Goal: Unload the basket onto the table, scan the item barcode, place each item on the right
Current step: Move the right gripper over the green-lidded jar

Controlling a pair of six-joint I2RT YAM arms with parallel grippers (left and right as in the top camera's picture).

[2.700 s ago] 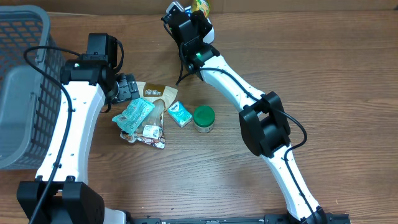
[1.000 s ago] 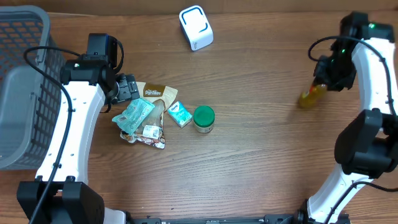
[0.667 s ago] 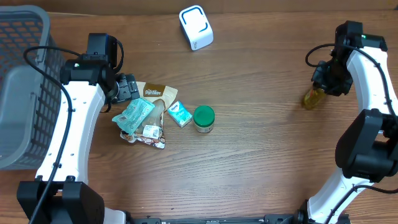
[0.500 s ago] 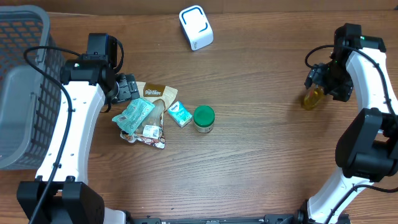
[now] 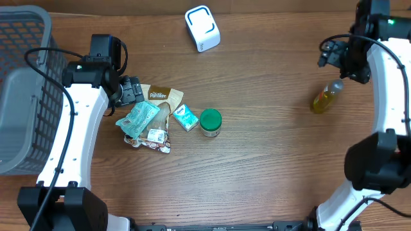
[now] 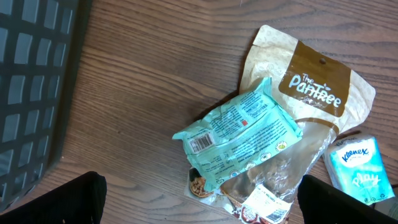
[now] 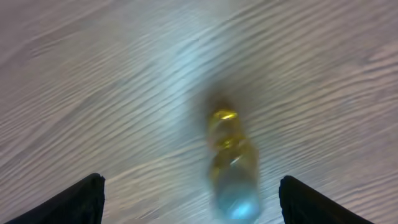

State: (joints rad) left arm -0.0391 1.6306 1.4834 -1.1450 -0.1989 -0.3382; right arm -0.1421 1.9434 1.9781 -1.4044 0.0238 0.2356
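A brown wooden table (image 5: 257, 179) fills the scene, with a grey mesh basket (image 5: 19, 90) at its left edge.

Nearest in the left-centre heap is a small snack packet (image 5: 156, 138), partly under a teal packet (image 5: 138, 119) whose barcode label faces up in the left wrist view. Just right of these lie a small Kleenex pack (image 5: 185, 117) and a green-lidded jar (image 5: 210, 122), the jar standing upright and just beside the tissues. A brown and tan Pantree pouch (image 5: 164, 97) lies flat on the far side of the heap, under the teal packet's edge.

The left gripper (image 5: 131, 90) hangs over the heap's far left corner, its jaws spread wide with nothing between them.

Well apart, on the right, a yellow bottle (image 5: 325, 97) stands upright on the bare wood, its cap pointing up. The right gripper (image 5: 332, 56) is just beyond it, clear of the bottle, jaws wide and empty; its wrist view shows the bottle blurred between the two fingertips.

Farthest, near the centre, sits a white scanner (image 5: 202, 28).
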